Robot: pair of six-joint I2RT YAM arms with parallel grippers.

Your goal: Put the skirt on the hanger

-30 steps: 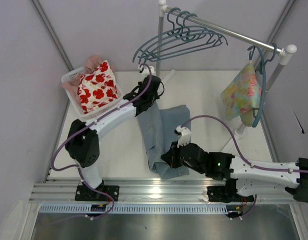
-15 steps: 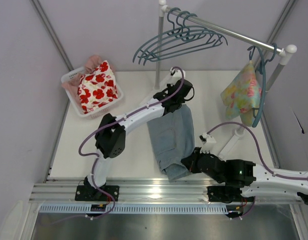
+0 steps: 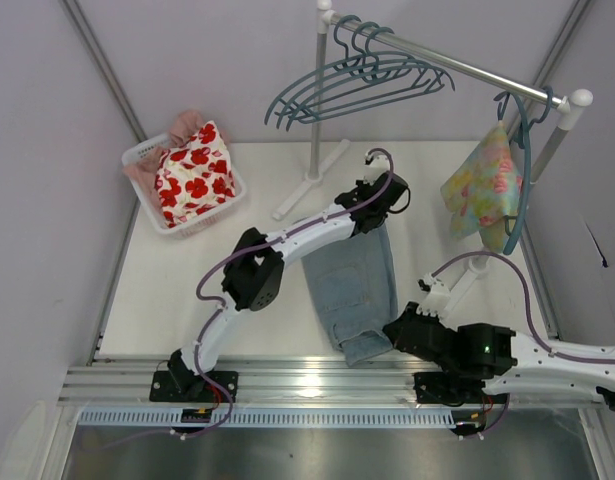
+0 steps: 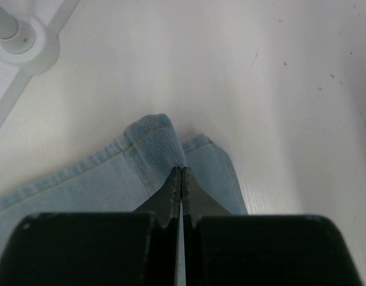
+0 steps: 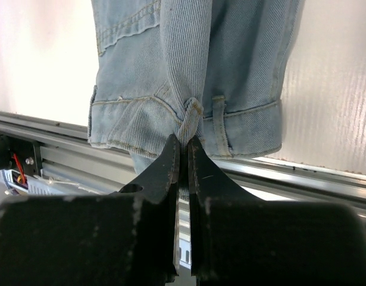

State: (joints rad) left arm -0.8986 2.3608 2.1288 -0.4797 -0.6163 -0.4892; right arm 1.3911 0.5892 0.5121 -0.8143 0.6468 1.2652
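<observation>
Both clamped tight on thin skirt (image 3: 352, 285) folds, my left tool (image 4: 181, 173) and right tool (image 5: 184, 142); risk: denim slips out if I pull them apart.

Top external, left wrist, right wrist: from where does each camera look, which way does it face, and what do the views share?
Top external: above and behind the arms, looking down on the table; both arms show, with the left gripper at the far end of the skirt and the right gripper at its near end.
Left wrist: looks along the shut left gripper at pinched denim, with the rack foot beyond.
Right wrist: looks along the shut right gripper at the pinched waistband, above the metal rail.
Shared: all three show the skirt.
</observation>
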